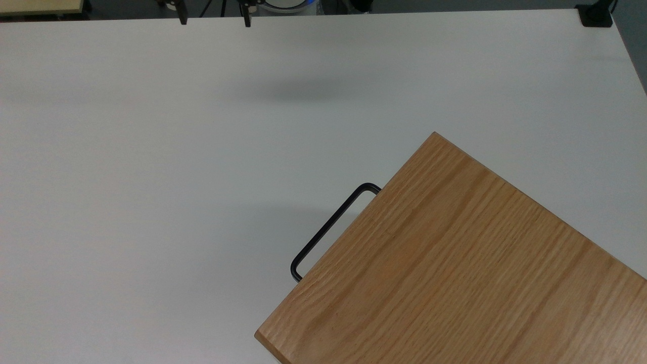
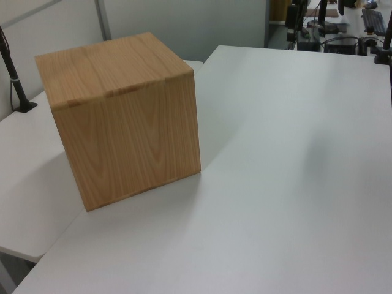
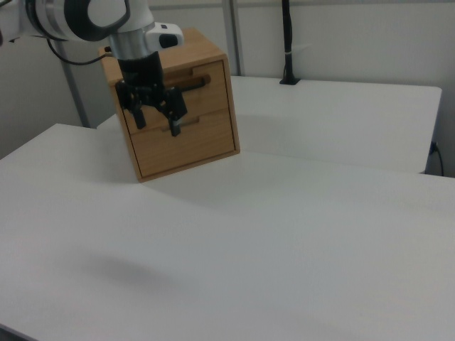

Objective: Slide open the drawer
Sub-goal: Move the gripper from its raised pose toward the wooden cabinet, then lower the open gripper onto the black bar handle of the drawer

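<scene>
The wooden cabinet (image 3: 186,142) stands on the white table. Its drawer (image 3: 213,91) sits flush in the upper front, with a black bar handle (image 3: 190,83) across it. From above, the handle (image 1: 331,227) pokes out past the oak cabinet top (image 1: 455,263). My gripper (image 3: 156,125) hangs open and empty in the air, and in the right view it overlaps the cabinet front. In the top view its fingertips (image 1: 182,19) show at the upper edge, well away from the handle, with the gripper (image 1: 214,19) holding nothing. The left view shows the cabinet (image 2: 122,116) from one plain side.
The white table (image 1: 151,177) spreads wide around the cabinet. A black clamp (image 1: 595,15) sits at the corner on the top view's right. A black post (image 3: 287,42) stands behind the cabinet on a second table (image 3: 341,121). Desks with equipment (image 2: 331,24) lie beyond.
</scene>
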